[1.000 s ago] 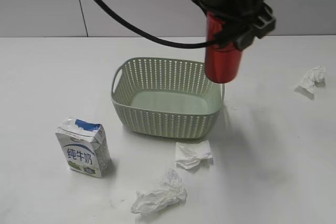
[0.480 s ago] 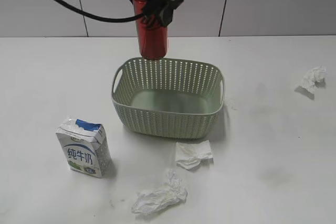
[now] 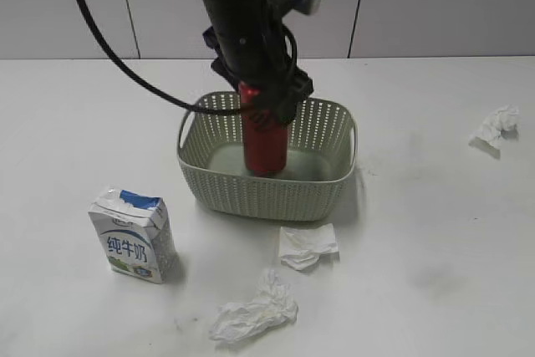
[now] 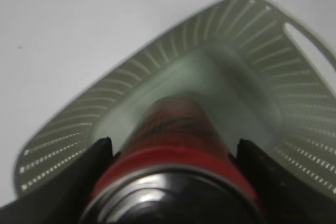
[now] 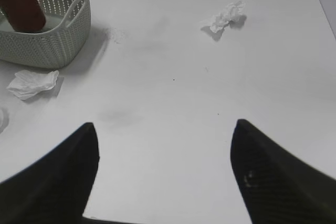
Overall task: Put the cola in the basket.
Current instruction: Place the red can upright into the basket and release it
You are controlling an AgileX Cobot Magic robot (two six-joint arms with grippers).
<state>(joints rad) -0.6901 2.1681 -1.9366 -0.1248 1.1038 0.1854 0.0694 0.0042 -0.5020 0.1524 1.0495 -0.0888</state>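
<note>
The cola, a slim red can, stands upright inside the sage-green basket, its lower end down near the basket floor. My left gripper is shut on the can's upper part from above. In the left wrist view the can sits between the two black fingers of the left gripper, with the basket's perforated wall around it. My right gripper is open and empty over bare table. The right wrist view shows the basket and the can at the far left. The right gripper is out of the exterior view.
A white-blue milk carton stands left of the basket, towards the front. Crumpled tissues lie in front of the basket, nearer the front edge and at the far right. A black cable hangs from the left arm.
The left arm carried the can from above the basket's right rim to above its back left, then lowered it into the basket.
</note>
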